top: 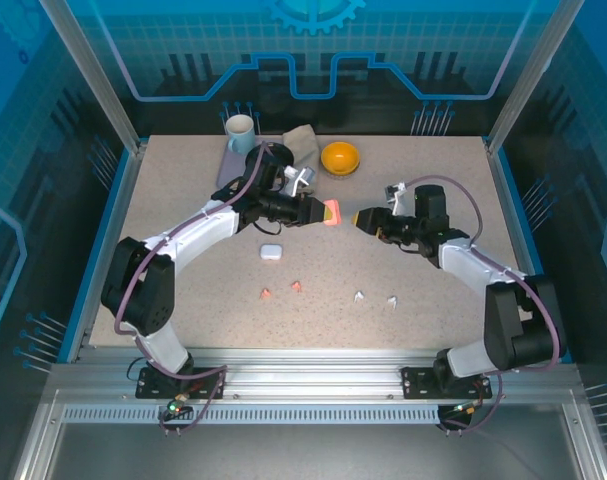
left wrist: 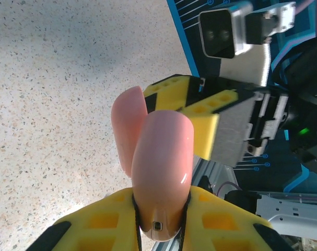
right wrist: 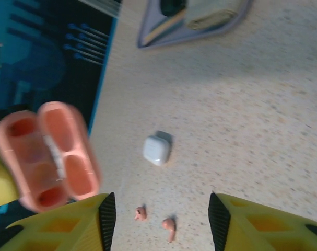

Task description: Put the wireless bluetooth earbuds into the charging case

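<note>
My left jaws are clenched on the salmon-pink charging case [top: 331, 213], held up off the surface [top: 433, 270] at the middle of the scene. My left wrist view gives its smooth back and a small port at the gripped end [left wrist: 161, 172], with the lid swung open. My right wrist view gives the inside instead [right wrist: 46, 157]: two open halves with hollows, blurred. My right jaws face the case from the right, just beside the lid, spread apart with nothing between them.

From the top, a closed white case [top: 271, 252] lies on the surface near the pink one. Nearer still lie the two pink earbuds [top: 266, 293] [top: 297, 286] and, to their right, the two white earbuds [top: 359, 296] [top: 392, 300]. My right wrist view shows the white case [right wrist: 157, 149] and the pink pair [right wrist: 141, 213] [right wrist: 169, 227] below my jaws.
</note>
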Controlling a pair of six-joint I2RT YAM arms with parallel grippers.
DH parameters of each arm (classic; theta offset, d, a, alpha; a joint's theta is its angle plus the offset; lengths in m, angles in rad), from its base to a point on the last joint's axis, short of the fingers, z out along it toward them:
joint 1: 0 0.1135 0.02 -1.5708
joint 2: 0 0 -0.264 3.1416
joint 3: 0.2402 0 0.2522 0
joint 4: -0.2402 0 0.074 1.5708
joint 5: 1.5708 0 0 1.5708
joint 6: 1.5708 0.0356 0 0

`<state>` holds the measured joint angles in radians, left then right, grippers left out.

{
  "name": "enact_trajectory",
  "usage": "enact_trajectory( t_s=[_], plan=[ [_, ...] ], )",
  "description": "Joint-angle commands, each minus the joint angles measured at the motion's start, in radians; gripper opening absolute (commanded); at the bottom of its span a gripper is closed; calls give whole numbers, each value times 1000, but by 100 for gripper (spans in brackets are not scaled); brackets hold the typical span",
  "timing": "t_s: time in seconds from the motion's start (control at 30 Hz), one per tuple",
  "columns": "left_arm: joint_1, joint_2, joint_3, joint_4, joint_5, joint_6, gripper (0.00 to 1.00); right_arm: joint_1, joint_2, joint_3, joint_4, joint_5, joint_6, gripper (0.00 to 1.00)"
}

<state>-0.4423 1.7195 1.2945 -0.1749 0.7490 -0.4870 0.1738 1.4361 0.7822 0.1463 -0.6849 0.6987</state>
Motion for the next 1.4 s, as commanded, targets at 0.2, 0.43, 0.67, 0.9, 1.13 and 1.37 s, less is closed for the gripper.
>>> enact_trajectory(
  t_s=[0.2, 0.43, 0.67, 0.9, 1.13, 1.37],
  plan=[
    [2, 0, 23, 38, 55, 13, 0, 31, 26, 38, 51, -101, -2, 43],
    [1, 3, 19, 39, 60, 12, 0, 62, 49, 64, 61, -97, 5, 42],
    [0, 6, 19, 44, 64, 8, 0, 75, 69, 78, 61, -91, 8, 40],
    [-9, 12, 25, 44, 72, 8, 0, 91, 107, 92, 65, -96, 11, 35],
    [-14, 22, 28, 42, 85, 11, 0, 94, 116, 129, 64, -112, 4, 27],
    [-16, 31, 24, 53, 84, 3, 0, 94, 119, 136, 71, -151, 2, 0]
  ],
)
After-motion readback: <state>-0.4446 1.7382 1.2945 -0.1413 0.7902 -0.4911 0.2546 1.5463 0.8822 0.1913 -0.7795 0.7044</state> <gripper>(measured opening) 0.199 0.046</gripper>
